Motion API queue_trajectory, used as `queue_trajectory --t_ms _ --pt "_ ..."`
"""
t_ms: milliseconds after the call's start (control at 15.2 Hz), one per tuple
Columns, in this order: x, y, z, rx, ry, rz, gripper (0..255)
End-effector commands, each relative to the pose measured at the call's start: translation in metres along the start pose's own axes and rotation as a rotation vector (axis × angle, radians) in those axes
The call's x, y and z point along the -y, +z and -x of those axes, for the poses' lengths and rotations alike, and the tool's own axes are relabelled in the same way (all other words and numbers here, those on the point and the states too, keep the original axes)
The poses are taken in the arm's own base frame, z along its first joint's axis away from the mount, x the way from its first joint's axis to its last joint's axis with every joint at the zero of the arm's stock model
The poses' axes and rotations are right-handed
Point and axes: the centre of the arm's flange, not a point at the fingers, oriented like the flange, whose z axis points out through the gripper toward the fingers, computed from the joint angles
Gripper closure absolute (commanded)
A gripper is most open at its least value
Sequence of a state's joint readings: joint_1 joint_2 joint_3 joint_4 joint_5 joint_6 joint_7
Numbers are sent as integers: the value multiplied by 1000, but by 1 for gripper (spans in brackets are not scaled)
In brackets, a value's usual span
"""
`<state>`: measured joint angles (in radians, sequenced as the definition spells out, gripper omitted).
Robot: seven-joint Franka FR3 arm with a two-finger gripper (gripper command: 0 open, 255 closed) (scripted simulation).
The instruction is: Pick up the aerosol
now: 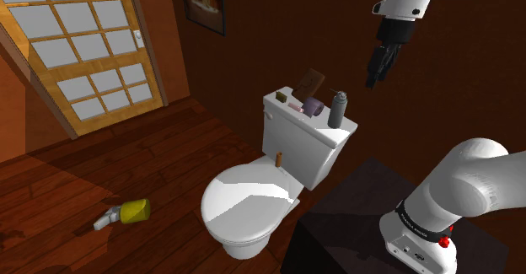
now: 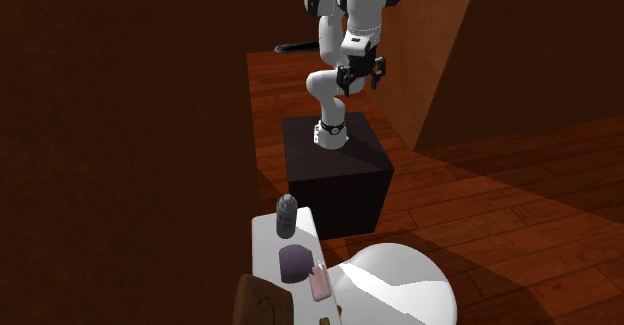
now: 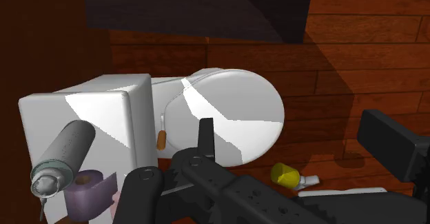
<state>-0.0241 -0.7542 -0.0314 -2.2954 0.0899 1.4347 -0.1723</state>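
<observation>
The aerosol [image 1: 337, 110] is a grey can with a lighter cap, standing upright at the end of the white toilet tank's lid [image 1: 287, 105] nearest the arm. My black gripper [image 1: 373, 77] hangs in the air above the can, off to the shoulder view's right, and touches nothing. In the wrist view the aerosol [image 3: 62, 154] lies beyond the fingers [image 3: 140, 187] on the tank [image 3: 103, 109]; the gripper [image 3: 265, 164] is open and empty. The second exterior view has the aerosol [image 2: 287, 213] on the tank end facing the stand, with the gripper [image 2: 358, 76] high above the stand.
A purple paper roll [image 1: 313, 105] stands right beside the can, then a pink item [image 2: 320, 285] and a leaning brown box [image 1: 309, 83]. The toilet bowl [image 1: 244, 209] sits below. A yellow spray bottle [image 1: 126, 212] lies on the wood floor. My dark stand [image 2: 335, 163] is next to the toilet.
</observation>
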Motion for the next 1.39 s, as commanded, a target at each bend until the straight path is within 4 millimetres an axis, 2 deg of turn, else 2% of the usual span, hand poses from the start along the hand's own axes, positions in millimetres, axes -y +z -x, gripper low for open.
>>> queue_trajectory --t_ms 0,660,1320 --pt "0 0 0 0 0 0 0" --pt "-107 54 -51 13 -104 16 0" --pt "-210 106 -113 26 -208 32 0"
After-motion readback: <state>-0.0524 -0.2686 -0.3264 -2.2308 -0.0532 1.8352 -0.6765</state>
